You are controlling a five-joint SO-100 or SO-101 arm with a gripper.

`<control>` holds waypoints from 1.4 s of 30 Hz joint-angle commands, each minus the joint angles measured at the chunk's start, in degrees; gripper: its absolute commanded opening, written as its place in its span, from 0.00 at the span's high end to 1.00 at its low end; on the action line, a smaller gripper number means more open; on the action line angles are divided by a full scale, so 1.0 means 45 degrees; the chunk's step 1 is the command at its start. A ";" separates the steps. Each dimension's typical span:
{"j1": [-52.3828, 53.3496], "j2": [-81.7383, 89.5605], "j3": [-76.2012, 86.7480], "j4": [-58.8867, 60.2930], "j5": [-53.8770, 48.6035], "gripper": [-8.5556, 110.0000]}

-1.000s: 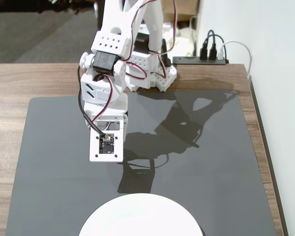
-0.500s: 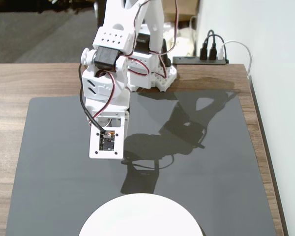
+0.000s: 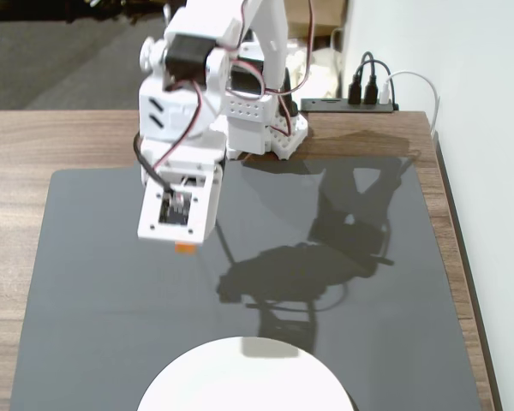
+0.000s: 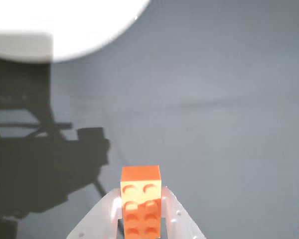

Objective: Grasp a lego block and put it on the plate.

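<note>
Fixed view: the white arm reaches out over a dark grey mat laid on a wooden table. The wrist camera plate hides the gripper's fingers here; only a sliver of the orange lego block shows just beneath that plate. The white plate lies ahead of the gripper at the picture's lower edge, well apart from the block, with the arm's shadow falling between them and onto the plate's rim. Wrist view: the gripper enters from the bottom edge, its two translucent fingers pressed against either side of the lego block, studs up, clamped and carried above the mat. The plate sits at upper left, well away from the block.
</note>
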 commanded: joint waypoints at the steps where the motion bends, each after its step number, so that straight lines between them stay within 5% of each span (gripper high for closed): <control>1: -0.0293 0.0605 -0.1406 0.0293 0.0215 0.87; 16: -0.1504 -0.0332 -0.3379 -0.1211 0.1406 0.87; 42: -0.3145 -0.7324 -0.7969 -0.3047 0.3184 0.87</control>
